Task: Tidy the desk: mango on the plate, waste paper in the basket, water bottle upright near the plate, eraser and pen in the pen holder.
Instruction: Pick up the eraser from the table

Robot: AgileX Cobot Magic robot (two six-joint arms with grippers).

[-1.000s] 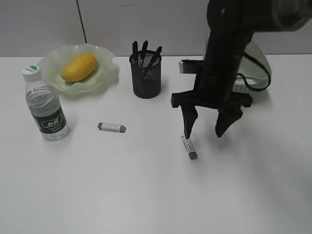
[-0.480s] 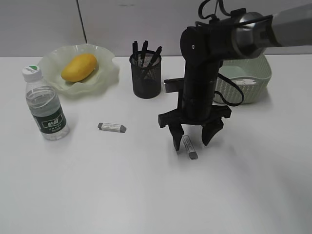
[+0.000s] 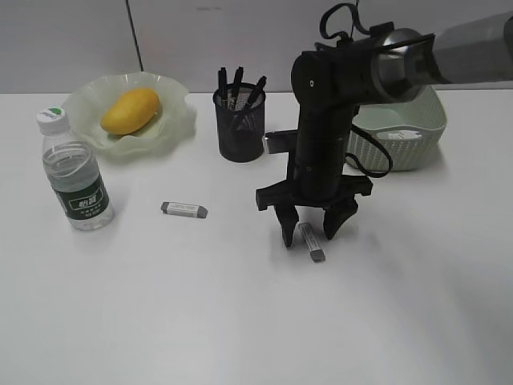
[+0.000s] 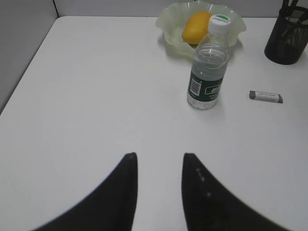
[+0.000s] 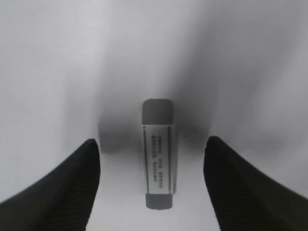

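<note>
Outside view, right gripper (image 3: 309, 230) low over bare bench (image 3: 240, 321), jaws spread astride eraser (image 3: 312, 241), second eraser (image 3: 183, 209) well left, left wrist, left gripper (image 4: 158, 192) slightly parted, empty, bottle (image 4: 208, 67) ahead, right wrist, eraser (image 5: 157, 153) lying between fingers (image 5: 62, 192), untouched.

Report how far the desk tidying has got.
Done: the mango lies on the plate, the water bottle stands upright near it, and pens are in the pen holder. In hand: the open right gripper straddles one eraser without gripping it. Left: that eraser and the second eraser. The waste paper is not clearly visible; the basket interior is hidden.
</note>
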